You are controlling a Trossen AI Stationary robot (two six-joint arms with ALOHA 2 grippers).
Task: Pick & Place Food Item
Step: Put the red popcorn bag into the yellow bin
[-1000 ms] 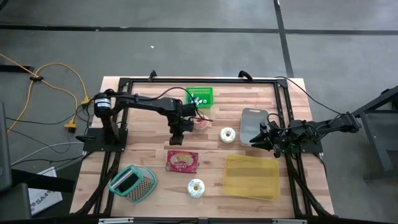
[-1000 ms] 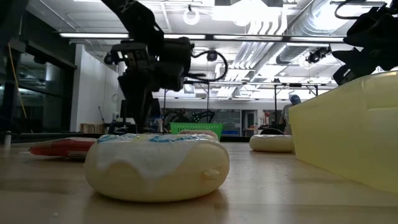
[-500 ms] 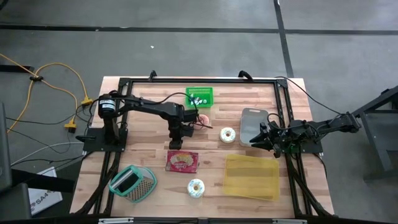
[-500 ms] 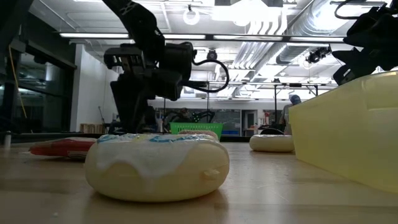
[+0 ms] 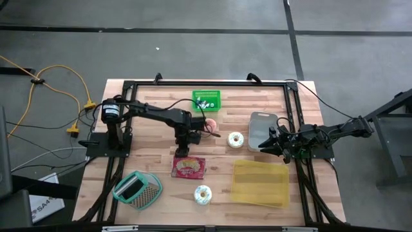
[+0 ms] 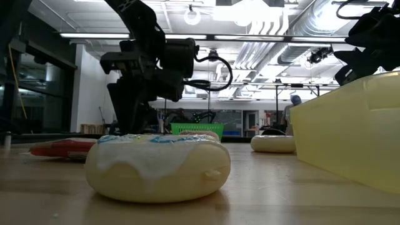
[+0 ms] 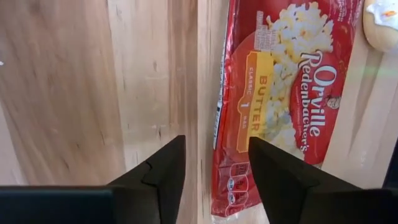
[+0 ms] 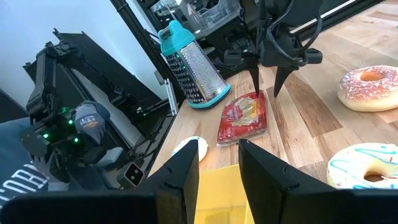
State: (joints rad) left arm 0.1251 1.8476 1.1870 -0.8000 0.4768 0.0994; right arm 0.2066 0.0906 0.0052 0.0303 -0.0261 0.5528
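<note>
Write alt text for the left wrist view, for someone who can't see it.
The left pincer hangs open above a wooden table, one dark finger over the edge of a red bag of butter popcorn lying flat, the other over bare wood. A slice of a frosted donut shows at the picture's corner beyond the bag.

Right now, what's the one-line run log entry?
left gripper: open, above popcorn bag edge | right gripper: idle, table's right | nothing held

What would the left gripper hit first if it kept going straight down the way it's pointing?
Probably the popcorn bag: the left gripper, jaws open, points down over the bag's near edge, with bare table alongside.
</note>
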